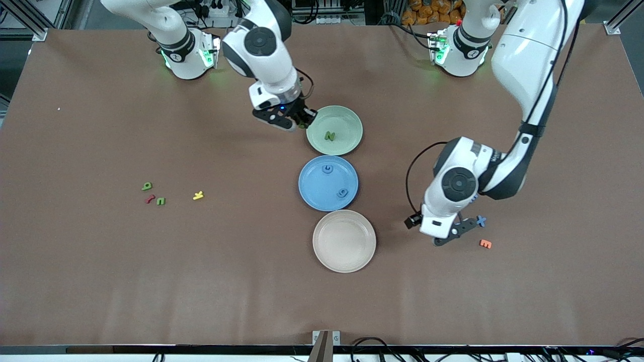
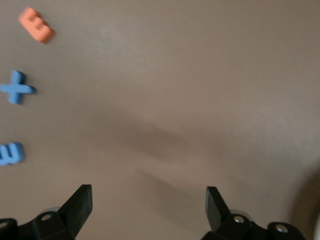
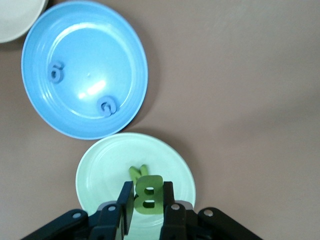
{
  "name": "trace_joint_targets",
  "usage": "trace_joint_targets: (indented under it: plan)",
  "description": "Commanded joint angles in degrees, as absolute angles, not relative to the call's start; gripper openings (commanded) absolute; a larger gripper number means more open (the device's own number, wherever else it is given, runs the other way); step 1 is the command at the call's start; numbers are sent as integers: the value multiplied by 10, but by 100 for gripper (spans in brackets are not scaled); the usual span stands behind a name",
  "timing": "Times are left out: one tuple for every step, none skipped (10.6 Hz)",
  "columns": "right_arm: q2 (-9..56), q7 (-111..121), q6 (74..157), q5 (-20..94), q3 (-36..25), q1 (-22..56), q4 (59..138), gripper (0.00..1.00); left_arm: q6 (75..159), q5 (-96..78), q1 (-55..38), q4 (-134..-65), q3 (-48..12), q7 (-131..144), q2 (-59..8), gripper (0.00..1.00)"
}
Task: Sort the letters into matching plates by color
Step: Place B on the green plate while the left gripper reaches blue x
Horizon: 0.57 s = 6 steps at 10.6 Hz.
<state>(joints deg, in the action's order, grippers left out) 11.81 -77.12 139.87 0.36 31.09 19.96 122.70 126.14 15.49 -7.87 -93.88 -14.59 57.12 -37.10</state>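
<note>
Green letter B (image 3: 148,196) held by the right pincer (image 1: 302,119) over the rim of the mint green plate (image 1: 347,143).

A green N (image 1: 330,136) lies in that plate; two blue letters (image 1: 328,169) (image 1: 342,192) lie in the blue plate (image 1: 314,186), which sits nearer the front camera, with the beige plate (image 1: 344,241) nearer still. Two green letters (image 1: 147,186) (image 1: 160,201), a red letter (image 1: 150,199) and a yellow letter (image 1: 198,195) lie on the surface (image 1: 100,276) toward the right arm's end. The left pincer (image 2: 149,200) hangs with fingers spread wide and empty over bare surface near a blue X (image 1: 481,220), another blue letter (image 2: 11,153) and an orange E (image 1: 485,244).
</note>
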Motion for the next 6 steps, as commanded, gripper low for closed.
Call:
trace_joint_targets:
  plan:
    - [229,-908,1390,-122,281,273,1143,0,1258,160,-19,-973,-156,577,-333,100]
    - [255,-933,1390,-143,273,289,1123,0,1260,150,-7,-974,-156,616,-332,100]
    - [275,-939,1393,-151,272,297,1111,0,1266,148,10,-974,-157,647,-333,100]
    - [297,-941,1393,-158,271,314,1096,2,1278,147,15,-976,-156,670,-336,100]
    - [307,-946,1393,-174,271,321,1091,2,1308,147,30,-990,-157,696,-337,100]
    - [313,-963,1397,-189,272,326,1088,7,1351,147,41,-1022,-157,701,-331,100]
